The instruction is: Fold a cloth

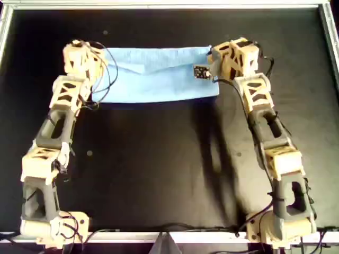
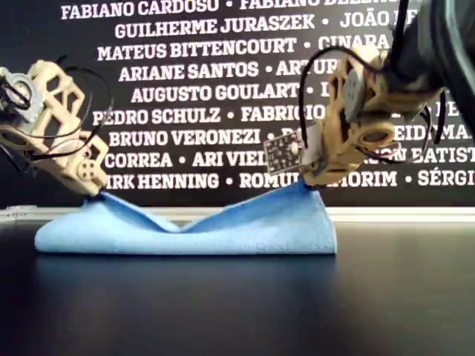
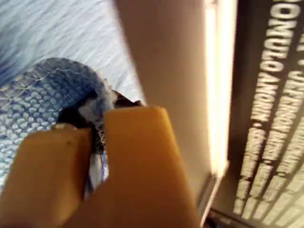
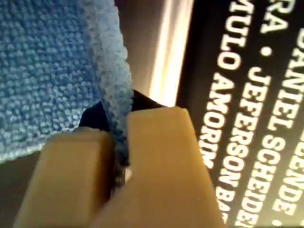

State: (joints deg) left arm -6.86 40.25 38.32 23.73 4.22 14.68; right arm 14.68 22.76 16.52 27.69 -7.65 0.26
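Your work surface is a matte black table (image 1: 159,159) with a pale metal rim (image 1: 159,6). Behind the grippers stands a black wall banner (image 2: 223,96) printed with white names. The table's shining metal rim runs along its base, beyond the tools.

Overhead straight down on the whole table (image 1: 159,174), exterior low and level at table height, wrist views tight on jaws; shared by all: the cloth (image 1: 159,76).
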